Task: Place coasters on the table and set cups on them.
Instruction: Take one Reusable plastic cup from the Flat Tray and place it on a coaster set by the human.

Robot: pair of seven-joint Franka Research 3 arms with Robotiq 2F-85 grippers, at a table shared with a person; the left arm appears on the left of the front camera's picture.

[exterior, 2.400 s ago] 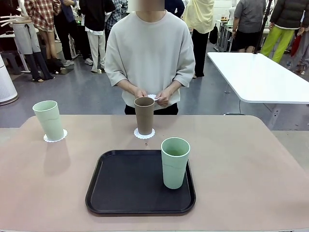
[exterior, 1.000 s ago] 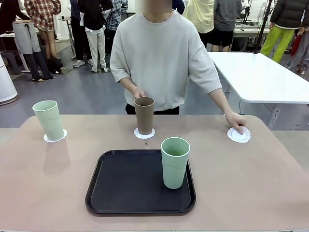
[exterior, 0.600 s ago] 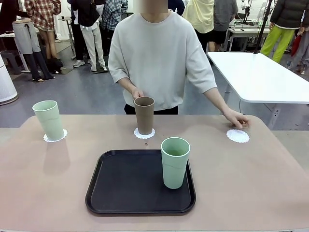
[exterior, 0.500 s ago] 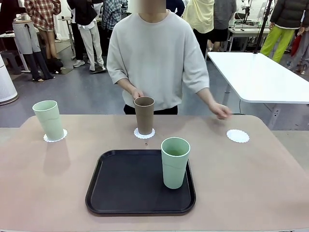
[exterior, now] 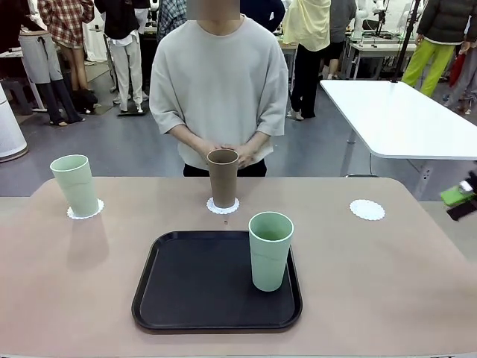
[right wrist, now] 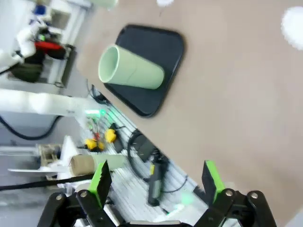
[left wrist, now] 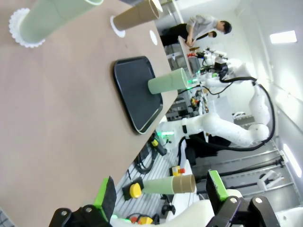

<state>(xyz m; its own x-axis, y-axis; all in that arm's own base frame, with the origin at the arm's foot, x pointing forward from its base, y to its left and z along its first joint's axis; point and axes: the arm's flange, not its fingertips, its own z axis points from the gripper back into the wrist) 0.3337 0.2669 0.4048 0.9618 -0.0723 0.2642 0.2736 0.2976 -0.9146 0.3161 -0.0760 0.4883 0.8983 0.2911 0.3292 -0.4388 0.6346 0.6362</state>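
Left green cup [exterior: 74, 184] on left coaster [exterior: 85, 212], surface [exterior: 387, 283] far-left corner. Brown cup [exterior: 223, 177] on middle coaster [exterior: 223, 206], mid far edge; person's hands [exterior: 223, 153] clasped behind it. Bare coaster [exterior: 367, 209] near far-right corner. Second green cup [exterior: 270, 250] on black tray [exterior: 186, 298], near edge. Right end effector [exterior: 462, 200] at right edge.

Matt beige table [exterior: 387, 283], matt black tray [exterior: 186, 287], matt cups [exterior: 269, 251], lacy paper-like coasters [exterior: 367, 209]

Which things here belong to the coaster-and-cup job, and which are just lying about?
Job: near green cup; empty coaster; brown cup on the middle coaster; left green cup on the left coaster; tan table.
Lying about: black tray; white table behind.
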